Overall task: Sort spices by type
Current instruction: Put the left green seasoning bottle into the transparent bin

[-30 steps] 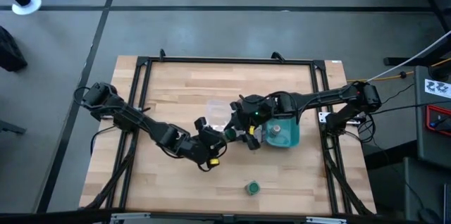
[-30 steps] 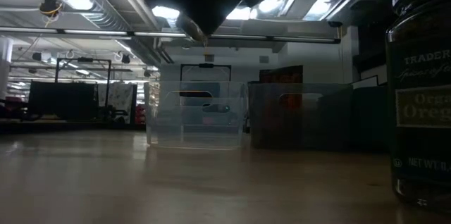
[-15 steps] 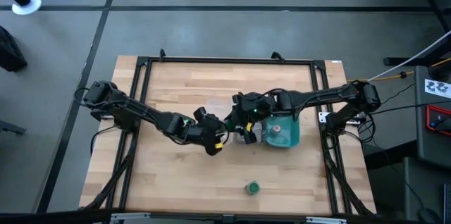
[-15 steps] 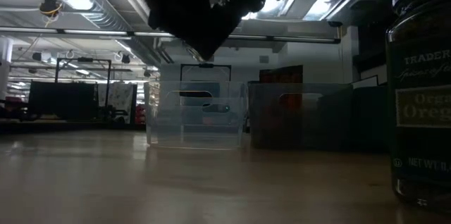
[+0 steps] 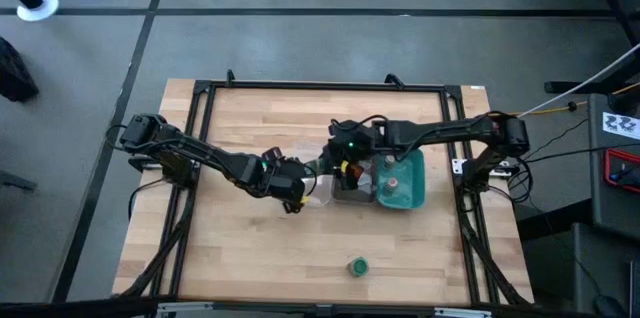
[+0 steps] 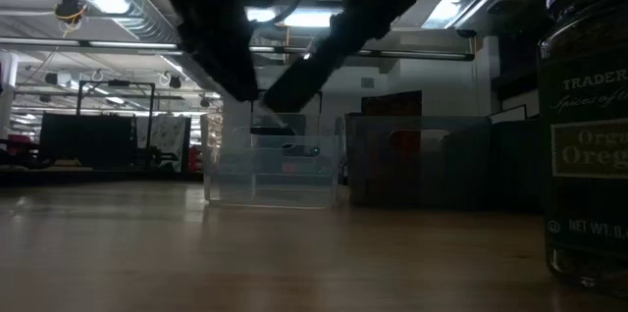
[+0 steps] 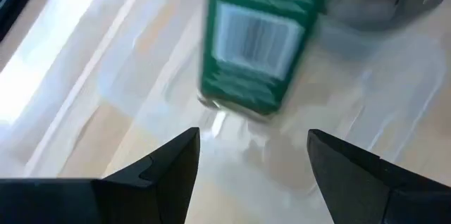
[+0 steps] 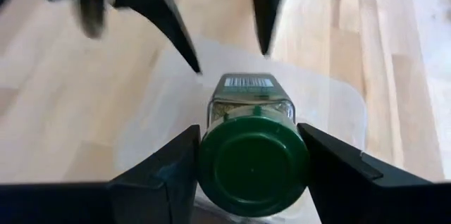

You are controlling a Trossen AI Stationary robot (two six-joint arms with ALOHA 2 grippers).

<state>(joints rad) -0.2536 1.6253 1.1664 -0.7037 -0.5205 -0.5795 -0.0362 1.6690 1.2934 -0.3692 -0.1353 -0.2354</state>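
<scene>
My right gripper (image 5: 338, 170) is shut on a green-lidded spice jar (image 8: 252, 155) over the clear tray (image 8: 331, 104). The jar's green label with a barcode (image 7: 257, 41) shows in the left wrist view. My left gripper (image 5: 306, 188) is open and empty just on the near-left side of that jar, fingers pointing at it; it also shows in the left wrist view (image 7: 254, 136). A second green-lidded jar (image 5: 357, 266) stands on the table near the front edge, large in the low view (image 6: 589, 126). A jar with a pinkish lid (image 5: 392, 188) stands in the teal tray (image 5: 412, 170). No sachets show. My right gripper pinches the jar between its two fingers at the lid end (image 8: 211, 136), one finger on each side. The jar points away along the fingers, lid toward the wrist, its bottom end (image 8: 246, 82) over the clear tray. Whether the bottom touches the tray, I cannot tell.
The clear tray (image 6: 275, 170), a grey tray (image 5: 350, 194) and the teal tray stand side by side in the table's middle. The two arms meet close together over the clear tray. Bare wood lies at the left, far and near sides.
My left gripper has gone toward the table's far edge, up to the clear tray and the held jar. My right gripper has carried the green-lidded jar a little toward the far edge, over the clear tray. In the low view both arms have come lower.
</scene>
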